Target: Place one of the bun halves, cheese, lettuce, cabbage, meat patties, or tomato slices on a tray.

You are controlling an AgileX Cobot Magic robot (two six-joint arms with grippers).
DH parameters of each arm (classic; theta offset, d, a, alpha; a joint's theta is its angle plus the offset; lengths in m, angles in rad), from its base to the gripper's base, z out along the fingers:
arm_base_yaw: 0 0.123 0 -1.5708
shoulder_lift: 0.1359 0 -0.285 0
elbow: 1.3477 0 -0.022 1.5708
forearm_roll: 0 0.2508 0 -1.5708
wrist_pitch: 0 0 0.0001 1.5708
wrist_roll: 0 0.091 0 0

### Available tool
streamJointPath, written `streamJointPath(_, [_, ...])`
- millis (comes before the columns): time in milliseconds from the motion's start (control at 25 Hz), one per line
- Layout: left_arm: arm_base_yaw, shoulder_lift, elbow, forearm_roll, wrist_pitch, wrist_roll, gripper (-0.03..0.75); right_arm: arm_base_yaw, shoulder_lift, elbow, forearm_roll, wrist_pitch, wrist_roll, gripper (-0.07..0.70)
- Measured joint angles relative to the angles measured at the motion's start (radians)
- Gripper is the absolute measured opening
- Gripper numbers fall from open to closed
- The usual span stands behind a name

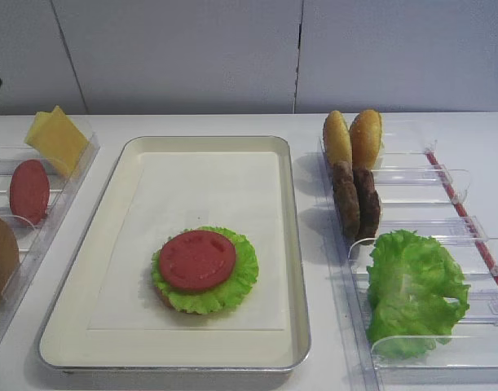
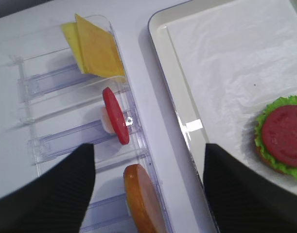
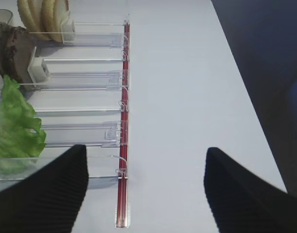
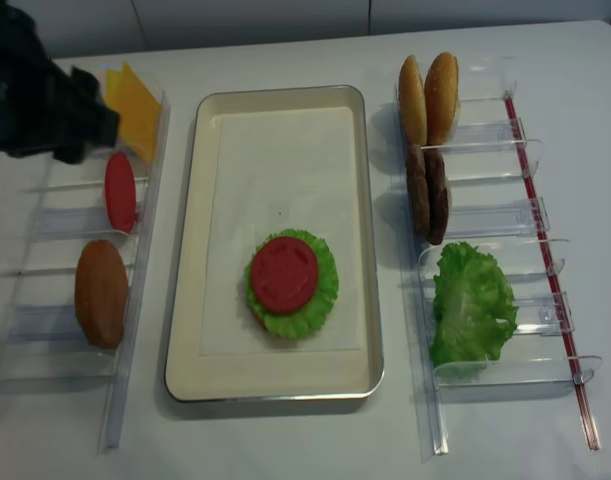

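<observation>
Four buns [image 4: 101, 292] for certain, two patties [image 4: 427, 194], two tomato slices [image 4: 120, 192], two lettuces [image 4: 472, 305], perhaps two cheese slices [image 2: 96, 47], one tray [image 4: 185, 290].

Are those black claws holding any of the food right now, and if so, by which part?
No. The left gripper and right gripper both hang open with nothing between their fingers.

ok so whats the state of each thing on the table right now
tray: holds one stack
tomato slice: flat on round lettuce leaf
spare tomato slice: upright in left rack
cheese: leaning in left rack
meat patties: on edge, right rack
left claw: open, empty
right claw: open, empty
</observation>
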Motion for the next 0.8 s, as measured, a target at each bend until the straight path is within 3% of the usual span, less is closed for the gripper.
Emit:
streamJointPath(320, [0.0, -0.191, 0.025, 0.016, 0.048, -0.006, 0.48, 0.0, 0.0, 0.0, 0.0, 0.0, 0.0, 0.524])
streamJointPath(800, [0.0, -0.594, 0.286, 0.016, 0.07, -0.028, 0.48, 0.0, 0.0, 0.0, 0.0, 0.0, 0.0, 0.524])
